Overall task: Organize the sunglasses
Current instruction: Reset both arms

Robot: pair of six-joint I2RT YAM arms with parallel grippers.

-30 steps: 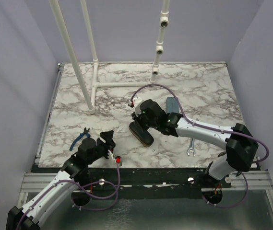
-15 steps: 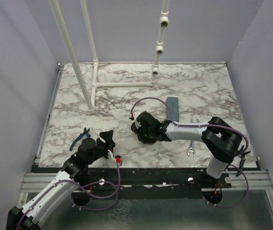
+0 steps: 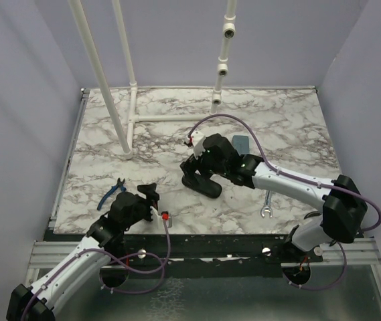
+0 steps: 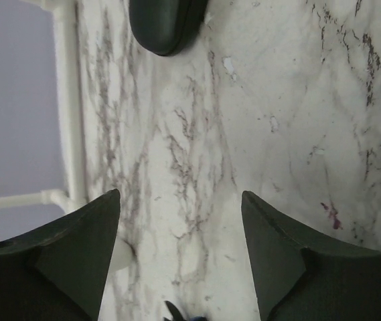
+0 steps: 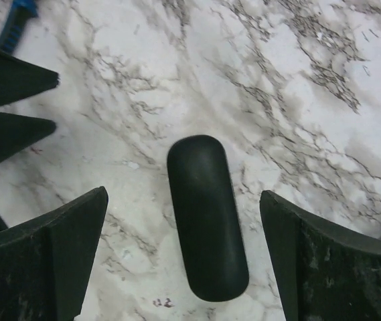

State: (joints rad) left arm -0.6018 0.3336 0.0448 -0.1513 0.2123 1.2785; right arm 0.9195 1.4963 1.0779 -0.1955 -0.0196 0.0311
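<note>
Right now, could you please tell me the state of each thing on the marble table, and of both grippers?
Black oval hard case: closed, lying flat.
Blue-grey oblong case: lying flat, partly hidden.
Silver open-end wrench: lying flat, untouched.
Blue-handled pliers: lying flat, untouched.
Left gripper: open, empty.
Right gripper: open, empty, above the black case.
Sunglasses: not visible.

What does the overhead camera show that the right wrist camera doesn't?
Only the overhead view shows the wrench and the white pipes. Only the right wrist view shows that the right gripper has its jaws wide open. Both show the black oval case, the blue pliers and the marble table.
</note>
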